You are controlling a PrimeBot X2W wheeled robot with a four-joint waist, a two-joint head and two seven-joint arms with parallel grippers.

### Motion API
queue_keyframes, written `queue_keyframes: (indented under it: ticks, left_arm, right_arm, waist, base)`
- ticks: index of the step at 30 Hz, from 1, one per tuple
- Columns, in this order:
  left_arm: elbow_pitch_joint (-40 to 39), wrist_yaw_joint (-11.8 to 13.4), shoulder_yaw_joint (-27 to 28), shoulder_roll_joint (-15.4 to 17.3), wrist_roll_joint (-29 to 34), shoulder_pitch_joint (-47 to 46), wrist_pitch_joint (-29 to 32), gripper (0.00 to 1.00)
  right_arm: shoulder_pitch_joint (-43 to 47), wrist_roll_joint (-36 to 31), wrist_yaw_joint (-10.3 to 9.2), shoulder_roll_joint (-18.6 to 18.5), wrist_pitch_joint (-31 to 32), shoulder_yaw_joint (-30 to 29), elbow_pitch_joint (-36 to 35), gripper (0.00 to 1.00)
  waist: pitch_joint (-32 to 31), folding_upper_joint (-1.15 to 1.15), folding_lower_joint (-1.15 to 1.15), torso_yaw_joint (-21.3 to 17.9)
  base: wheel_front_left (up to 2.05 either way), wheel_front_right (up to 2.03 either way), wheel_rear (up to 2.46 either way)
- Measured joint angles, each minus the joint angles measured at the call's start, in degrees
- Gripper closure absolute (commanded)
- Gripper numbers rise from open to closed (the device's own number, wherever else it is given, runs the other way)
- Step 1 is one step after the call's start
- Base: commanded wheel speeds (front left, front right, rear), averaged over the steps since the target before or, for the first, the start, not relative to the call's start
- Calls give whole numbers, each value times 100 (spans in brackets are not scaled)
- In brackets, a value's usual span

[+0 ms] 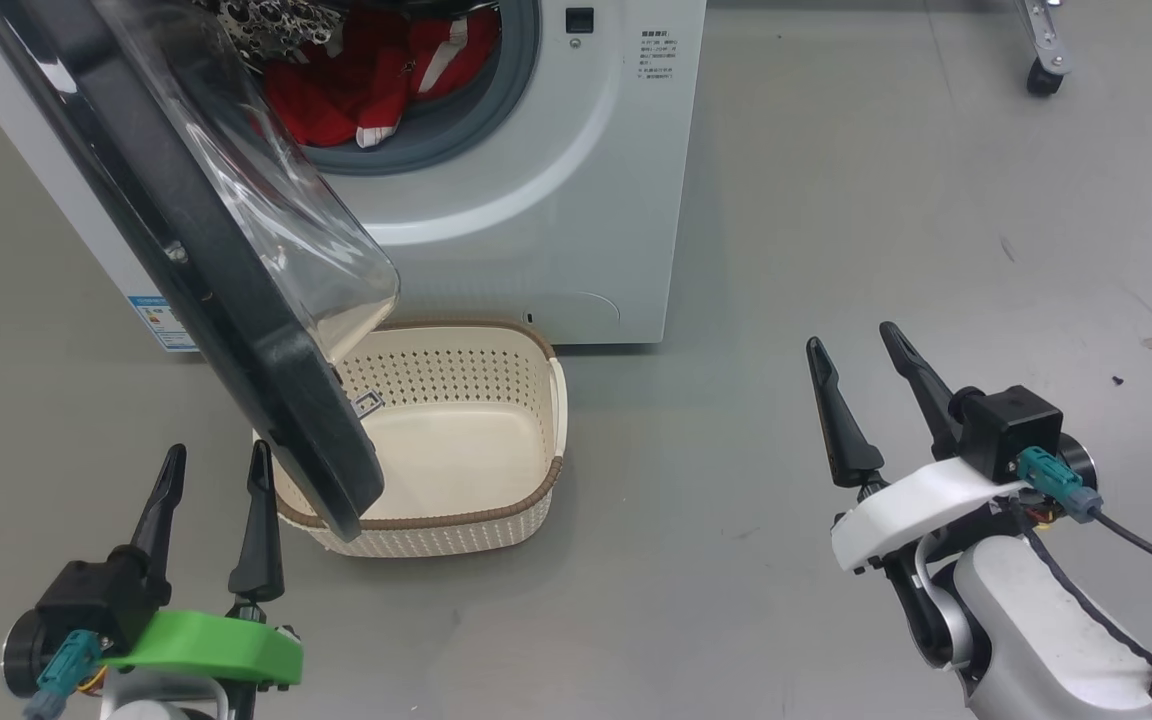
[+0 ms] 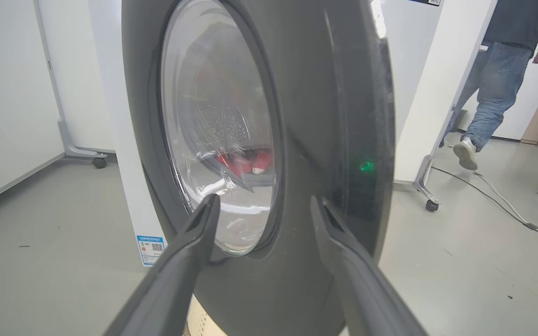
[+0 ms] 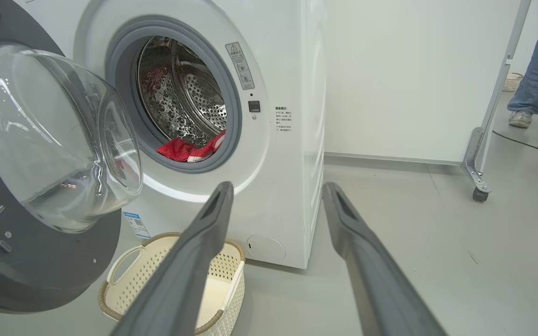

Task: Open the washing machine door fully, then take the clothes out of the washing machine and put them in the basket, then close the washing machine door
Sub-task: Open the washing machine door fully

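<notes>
The white washing machine (image 1: 576,200) stands ahead with its door (image 1: 206,290) swung out to the left, black rim and clear glass bowl hanging over the basket. Red and white clothes (image 1: 366,80) lie in the drum behind the grey seal; they show again in the right wrist view (image 3: 189,150). The cream basket (image 1: 526,370) sits on the floor under the door, with nothing in it. My left gripper (image 1: 216,470) is open just left of the door's lower edge, facing its outer side (image 2: 325,116). My right gripper (image 1: 851,345) is open over bare floor, right of the basket (image 3: 129,261).
Grey floor spreads to the right of the machine. A wheeled white partition foot (image 3: 477,182) stands at the right, with a cable (image 2: 507,205) along the floor. A person's legs in jeans (image 2: 493,88) walk behind it. Another caster (image 1: 1044,75) shows at the top right.
</notes>
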Motion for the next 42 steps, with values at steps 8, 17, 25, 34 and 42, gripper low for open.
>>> queue_keyframes:
  ticks: [8, 17, 25, 34, 42]
  left_arm:
    - [27, 0, 0, 0, -2, -1, 0, 0]
    - [108, 0, 59, 0, -19, -1, 0, 0]
    - [114, 0, 141, 0, -56, -4, 0, 0]
    - [133, 0, 158, 0, -57, -6, 0, 0]
    - [148, 0, 157, 0, -57, -6, 0, 0]
  right_arm:
    - [395, -275, -42, 165, 0, -169, -169, 0]
    - [644, -546, -42, 264, 0, -367, -332, 0]
    - [862, -733, -42, 354, 0, -523, -420, 0]
    - [1042, -884, -42, 458, 0, -694, -492, 0]
    - [1144, -969, -42, 535, 0, -800, -528, 0]
  waist:
    - [2, 0, 0, 6]
    - [19, 0, 0, -10]
    - [27, 0, 0, -38]
    - [17, 0, 0, -52]
    - [16, 0, 0, -50]
  base:
    - [0, 0, 0]
    - [0, 0, 0]
    - [0, 0, 0]
    - [0, 0, 0]
    - [0, 0, 0]
